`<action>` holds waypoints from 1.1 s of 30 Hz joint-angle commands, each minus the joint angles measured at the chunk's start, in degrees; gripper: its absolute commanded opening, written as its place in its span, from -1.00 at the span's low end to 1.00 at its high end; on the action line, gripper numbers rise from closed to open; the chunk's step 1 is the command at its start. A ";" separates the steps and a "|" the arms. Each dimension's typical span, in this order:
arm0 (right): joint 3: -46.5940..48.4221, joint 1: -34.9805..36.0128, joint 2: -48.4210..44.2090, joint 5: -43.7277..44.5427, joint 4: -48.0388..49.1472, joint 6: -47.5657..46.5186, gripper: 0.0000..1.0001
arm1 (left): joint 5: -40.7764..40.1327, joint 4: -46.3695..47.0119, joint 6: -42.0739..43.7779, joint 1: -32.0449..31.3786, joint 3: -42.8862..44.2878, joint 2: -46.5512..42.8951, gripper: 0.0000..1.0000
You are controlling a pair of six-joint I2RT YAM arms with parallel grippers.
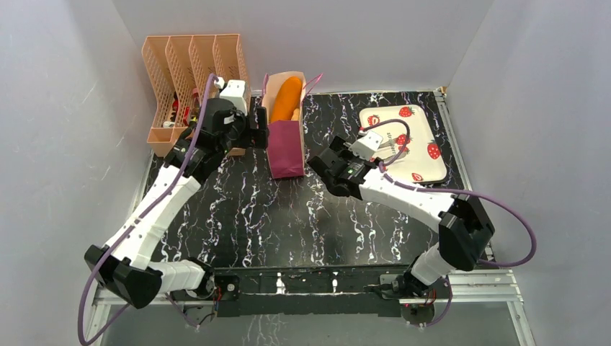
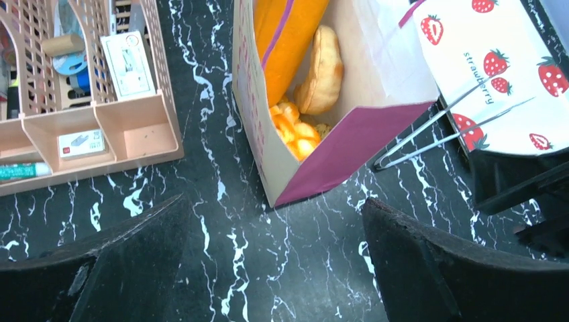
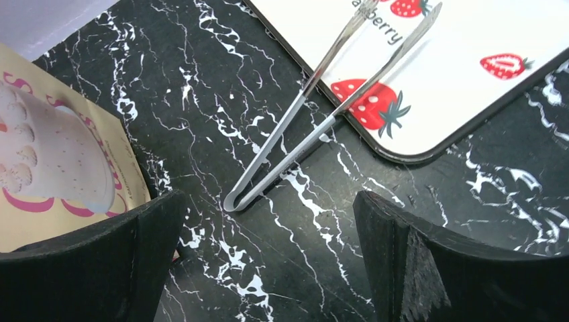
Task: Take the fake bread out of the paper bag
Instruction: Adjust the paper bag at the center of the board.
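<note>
Both arms stretch forward and angle inward toward each other; the left gripper (image 1: pixel 258 130) and right gripper (image 1: pixel 315 163) have jaws spread wide.

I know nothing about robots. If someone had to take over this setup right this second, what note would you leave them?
Left claw: open, empty, hovering just beside the paper bag.
Right claw: open, empty, over the metal tongs, which lie partly on the strawberry tray.
Bag: standing on the table between the arms, mouth open. Inside are a long orange loaf, a longish brown bun and smaller yellow pieces.
Done: nothing is out yet.
Left: take all the bread out of the bag.
</note>
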 commanded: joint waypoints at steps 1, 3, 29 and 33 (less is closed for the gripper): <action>2.61 0.23 3.34 2.79 -5.99 14.62 0.96 | -0.52 2.63 1.71 -0.30 5.44 3.58 0.96; 3.58 0.20 5.26 2.38 -9.68 21.02 0.95 | -0.52 4.08 2.06 -0.29 7.05 5.48 0.97; 1.96 -11.86 17.19 -11.12 9.29 15.66 0.90 | -4.11 16.53 6.33 3.55 9.90 17.08 0.96; 3.19 -12.42 19.42 -12.26 9.67 15.52 0.91 | -3.19 16.43 6.35 4.79 10.59 18.86 0.96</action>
